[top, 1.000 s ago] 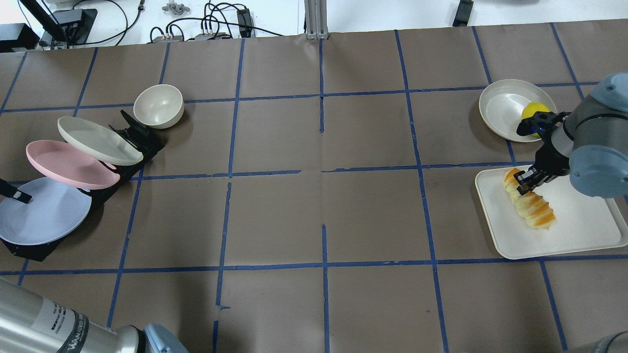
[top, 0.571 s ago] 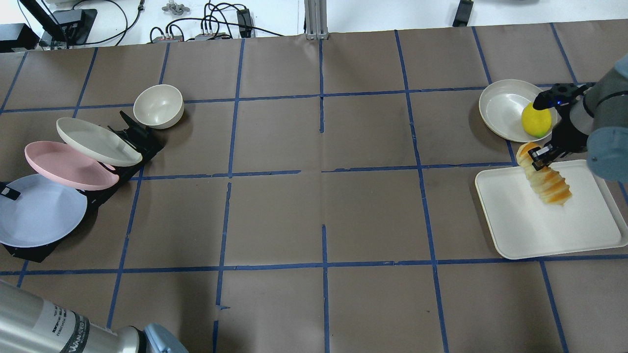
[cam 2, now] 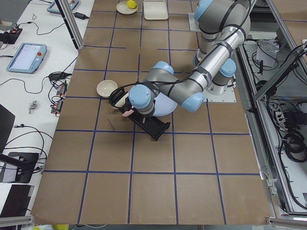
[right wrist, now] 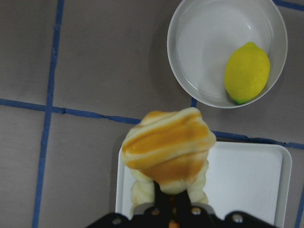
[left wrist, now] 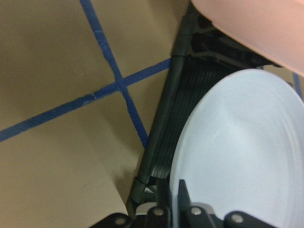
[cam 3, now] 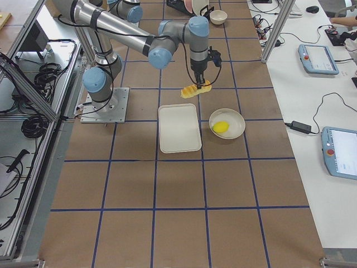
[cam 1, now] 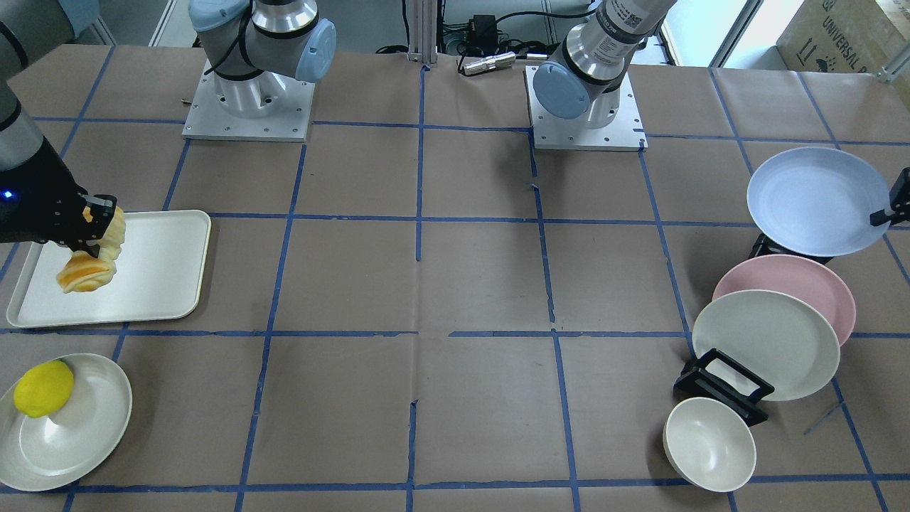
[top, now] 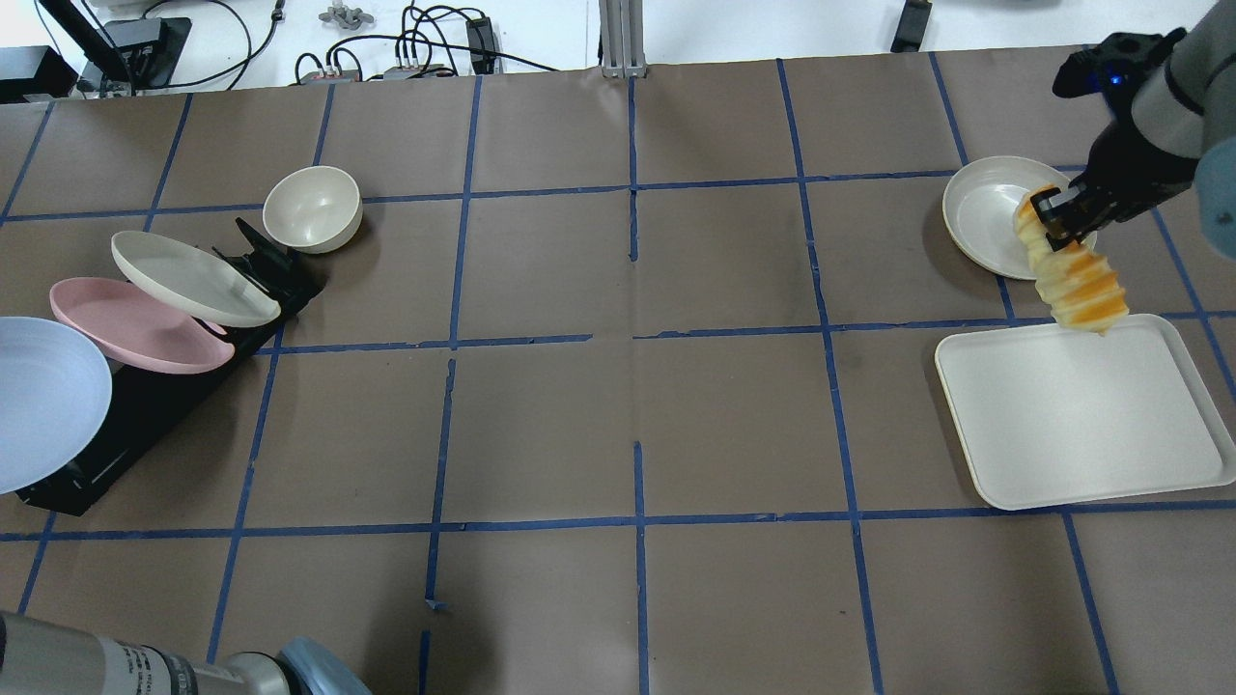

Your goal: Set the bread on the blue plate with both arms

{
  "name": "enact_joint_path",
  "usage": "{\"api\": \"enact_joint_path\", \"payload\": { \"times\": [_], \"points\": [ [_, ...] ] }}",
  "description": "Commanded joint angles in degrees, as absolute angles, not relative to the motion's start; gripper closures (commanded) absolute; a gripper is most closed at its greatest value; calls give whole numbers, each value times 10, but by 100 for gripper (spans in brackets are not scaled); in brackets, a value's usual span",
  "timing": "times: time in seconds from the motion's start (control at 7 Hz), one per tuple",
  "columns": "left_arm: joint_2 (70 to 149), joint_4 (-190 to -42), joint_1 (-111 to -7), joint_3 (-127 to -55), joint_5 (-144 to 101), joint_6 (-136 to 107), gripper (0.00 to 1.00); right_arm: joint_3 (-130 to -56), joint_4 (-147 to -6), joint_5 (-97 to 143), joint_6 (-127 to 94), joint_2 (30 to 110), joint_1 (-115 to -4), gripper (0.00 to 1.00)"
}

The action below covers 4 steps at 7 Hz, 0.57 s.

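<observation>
The bread (top: 1074, 273) hangs tilted in the air over the far edge of the white tray (top: 1081, 425). My right gripper (top: 1049, 219) is shut on its upper end. The right wrist view shows the bread (right wrist: 166, 147) end-on above the pinching fingers. The blue plate (top: 39, 405) is at the overhead view's left edge, lifted off the black rack (top: 145, 425). My left gripper (cam 1: 893, 207) is shut on its rim. In the left wrist view the plate (left wrist: 237, 156) sits between the fingers (left wrist: 183, 199).
A pink plate (top: 135, 323) and a cream plate (top: 193, 275) lean in the rack, with a cream bowl (top: 312, 208) behind them. A cream dish (cam 1: 71, 434) beside the tray holds a yellow lemon (cam 1: 43, 387).
My right gripper has lifted the bread off the tray, up and towards the far side. My left gripper has drawn the blue plate off the rack, towards the left edge.
</observation>
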<state>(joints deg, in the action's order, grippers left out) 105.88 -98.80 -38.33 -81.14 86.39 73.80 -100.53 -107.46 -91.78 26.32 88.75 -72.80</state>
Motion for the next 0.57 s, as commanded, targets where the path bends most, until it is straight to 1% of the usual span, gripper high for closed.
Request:
{"api": "enact_joint_path", "payload": {
  "times": [0.0,0.14,0.29,0.43],
  "points": [
    [949,-1077,-383,-816,866,719,100,-912,-935,-911,160,886,-788,90],
    [914,-1109,-385,-819,860,679,100,-895,-886,-908,123,882,-822,90],
    [898,-1113,-413,-839,845,644,100,-891,-857,-887,78,880,-846,90],
    [886,-1108,-471,-870,801,585,100,-891,-845,-886,63,879,-849,90]
  ]
}}
